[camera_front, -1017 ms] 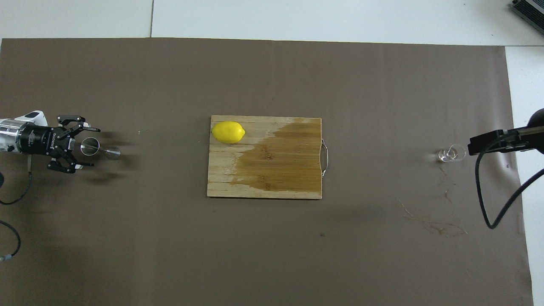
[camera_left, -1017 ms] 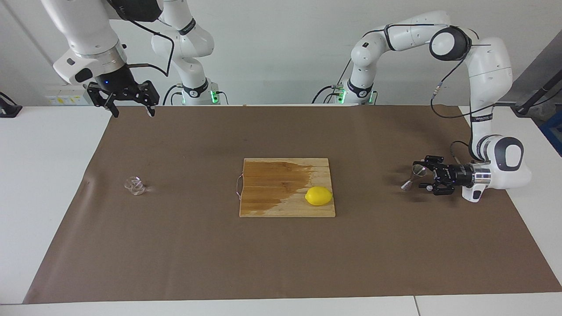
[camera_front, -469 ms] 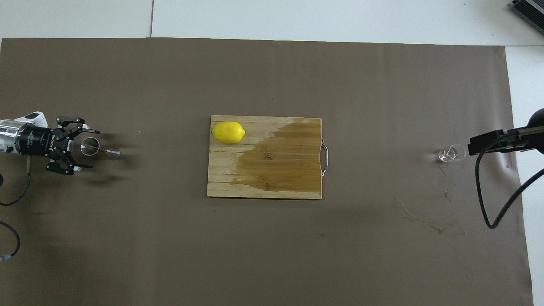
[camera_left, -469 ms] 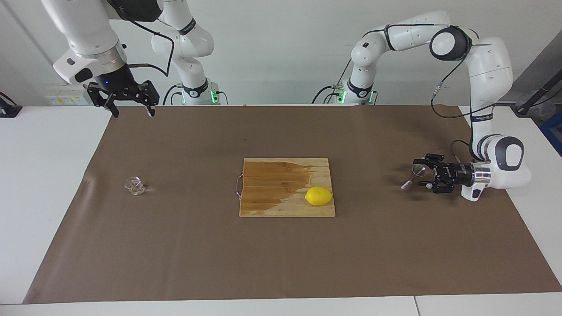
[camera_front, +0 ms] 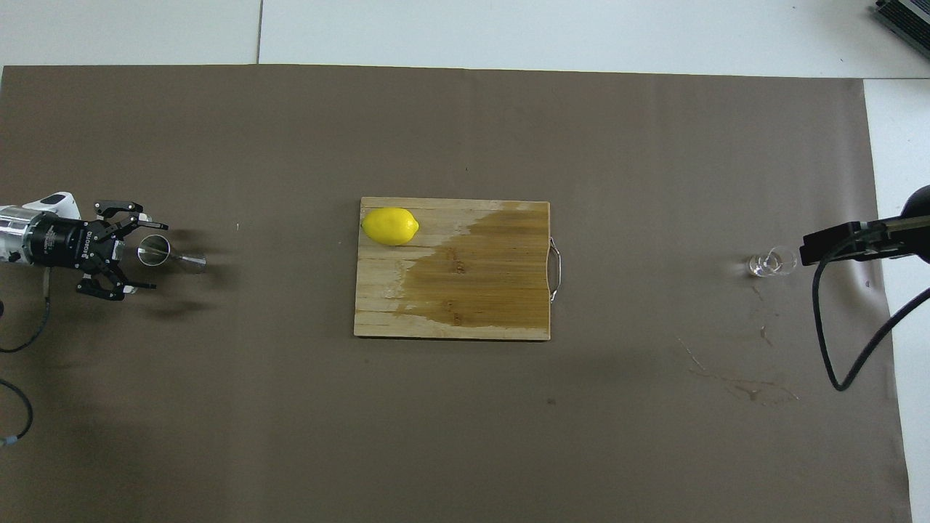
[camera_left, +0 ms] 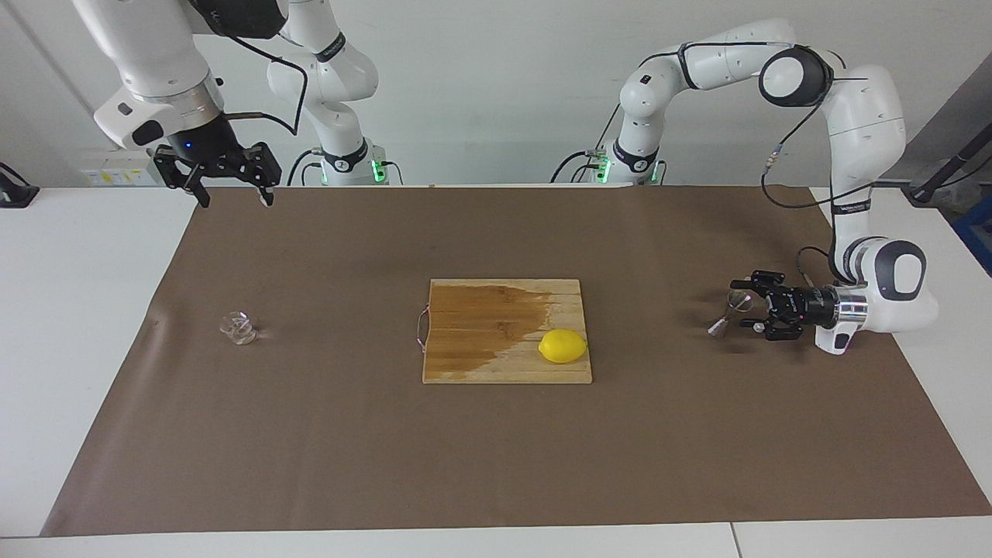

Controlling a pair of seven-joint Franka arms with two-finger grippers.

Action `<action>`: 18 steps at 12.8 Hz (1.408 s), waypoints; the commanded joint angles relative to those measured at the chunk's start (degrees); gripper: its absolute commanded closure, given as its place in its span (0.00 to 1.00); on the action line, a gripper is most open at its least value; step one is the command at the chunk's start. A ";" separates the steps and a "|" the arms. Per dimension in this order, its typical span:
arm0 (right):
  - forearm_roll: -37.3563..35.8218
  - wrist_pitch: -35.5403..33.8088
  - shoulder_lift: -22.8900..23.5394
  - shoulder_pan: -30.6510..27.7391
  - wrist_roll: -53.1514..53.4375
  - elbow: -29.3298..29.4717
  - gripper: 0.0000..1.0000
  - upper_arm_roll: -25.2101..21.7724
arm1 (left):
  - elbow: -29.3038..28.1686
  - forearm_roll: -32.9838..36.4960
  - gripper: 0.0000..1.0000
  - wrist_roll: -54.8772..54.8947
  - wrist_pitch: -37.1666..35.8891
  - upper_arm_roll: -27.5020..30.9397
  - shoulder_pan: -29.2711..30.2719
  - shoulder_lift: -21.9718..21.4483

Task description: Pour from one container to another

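The clear glass cup (camera_left: 238, 328) stands on the brown mat toward the right arm's end; it also shows in the overhead view (camera_front: 770, 263). The steel jigger (camera_left: 726, 314) stands on the mat toward the left arm's end, also seen in the overhead view (camera_front: 171, 255). My left gripper (camera_left: 740, 306) lies level and low, open, with the jigger's top rim just at the gap between its fingertips, not gripped; it shows in the overhead view too (camera_front: 154, 256). My right gripper (camera_left: 236, 201) is open and empty, raised high over the mat's edge by the robots.
A wooden cutting board (camera_left: 480, 356) with a dark wet patch lies at mid-table, and a yellow lemon (camera_left: 563, 346) sits on it. Stains (camera_front: 748, 388) mark the mat near the glass cup. A black cable (camera_front: 828, 341) hangs from the right arm.
My left gripper has drawn back a little from the jigger toward the left arm's end, still open. The jigger and the glass cup have not moved. The right arm is nearly still.
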 commanded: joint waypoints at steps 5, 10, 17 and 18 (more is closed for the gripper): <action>0.62 -1.05 0.09 -0.74 -1.80 0.44 0.00 0.22 | -0.21 0.77 0.00 0.93 -1.41 0.10 0.39 -0.37; 0.62 -0.96 0.09 -0.82 -1.80 0.44 0.00 0.22 | -0.21 0.77 0.16 1.10 -1.50 0.10 0.39 -0.37; 0.62 -0.96 0.18 -0.74 -1.72 0.44 0.00 0.22 | -0.21 0.77 0.34 1.10 -1.41 0.10 0.39 -0.37; 0.62 -0.96 0.18 -0.74 -1.72 0.44 0.00 0.22 | -0.21 0.77 0.41 1.10 -1.41 0.10 0.39 -0.37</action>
